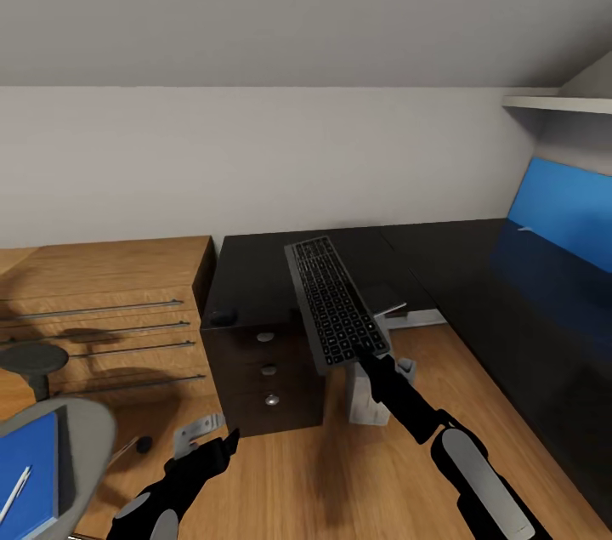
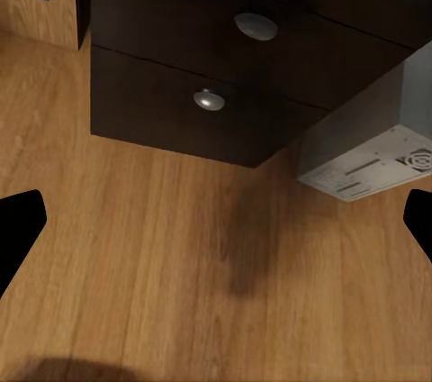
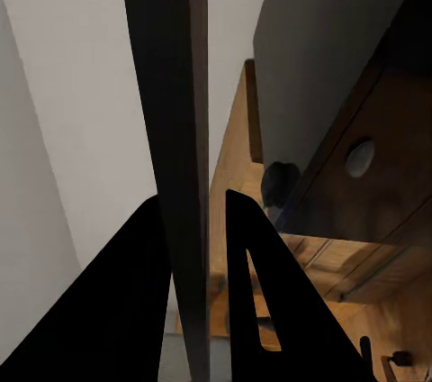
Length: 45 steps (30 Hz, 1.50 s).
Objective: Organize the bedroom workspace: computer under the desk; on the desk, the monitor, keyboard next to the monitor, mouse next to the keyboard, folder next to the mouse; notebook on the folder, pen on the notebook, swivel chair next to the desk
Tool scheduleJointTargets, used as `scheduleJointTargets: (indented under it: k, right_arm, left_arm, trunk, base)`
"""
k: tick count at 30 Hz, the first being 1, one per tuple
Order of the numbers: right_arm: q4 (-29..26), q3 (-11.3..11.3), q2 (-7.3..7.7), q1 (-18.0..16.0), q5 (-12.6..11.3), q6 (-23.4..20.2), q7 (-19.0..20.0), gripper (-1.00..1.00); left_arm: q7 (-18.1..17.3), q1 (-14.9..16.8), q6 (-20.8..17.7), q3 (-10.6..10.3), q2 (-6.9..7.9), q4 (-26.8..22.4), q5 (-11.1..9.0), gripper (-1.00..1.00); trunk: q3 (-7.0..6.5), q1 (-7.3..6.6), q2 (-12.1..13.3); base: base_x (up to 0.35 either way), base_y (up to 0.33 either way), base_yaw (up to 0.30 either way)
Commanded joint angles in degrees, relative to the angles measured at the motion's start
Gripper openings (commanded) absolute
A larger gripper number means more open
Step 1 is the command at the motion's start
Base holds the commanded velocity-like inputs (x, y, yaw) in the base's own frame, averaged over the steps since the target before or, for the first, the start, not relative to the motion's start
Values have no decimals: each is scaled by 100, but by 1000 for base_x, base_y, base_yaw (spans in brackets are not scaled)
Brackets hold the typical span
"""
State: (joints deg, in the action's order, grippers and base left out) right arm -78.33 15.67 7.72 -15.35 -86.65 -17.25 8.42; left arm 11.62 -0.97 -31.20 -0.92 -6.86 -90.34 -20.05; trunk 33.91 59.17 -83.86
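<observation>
Right hand (image 1: 367,353) clamps the keyboard (image 1: 334,302) by its near end, raised above the table (image 1: 255,285). Left hand (image 1: 208,444) hangs open and empty above the floor, near the computer (image 2: 373,143).

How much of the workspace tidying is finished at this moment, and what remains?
Done: the computer stands under the desk, and the mouse lies on the desk. In hand: the right gripper holds the keyboard above the desk. Left: the folder and pen still lie on the swivel chair.
</observation>
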Motion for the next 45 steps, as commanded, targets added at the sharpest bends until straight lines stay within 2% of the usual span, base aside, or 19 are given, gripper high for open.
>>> scheduleJointTargets:
  k: [1, 18, 31, 45]
  right_arm:
    - [3, 9, 3, 0, -49, -7, 13, -100]
    - [81, -1, -13, 5, -45, -2, 2, -100]
    - [209, -20, -16, 5, -36, 11, 10, -100]
    - [210, -42, -16, 5, -36, 93, 10, -100]
  left_arm:
    - [51, 0, -17, -5, 0, -9, -61, 100]
    - [54, 0, -9, -10, 1, -3, -61, 100]
    - [52, 0, -15, -11, 1, -1, -61, 100]
    - [57, 0, -16, -14, 1, -1, -61, 100]
  trunk:
    - [4, 0, -3]
    - [8, 0, -3]
    - [8, 0, -3]
    - [8, 0, -3]
  base:
    - [0, 0, 0]
    - [0, 30, -71]
    - [0, 138, -261]
    - [-60, 271, -275]
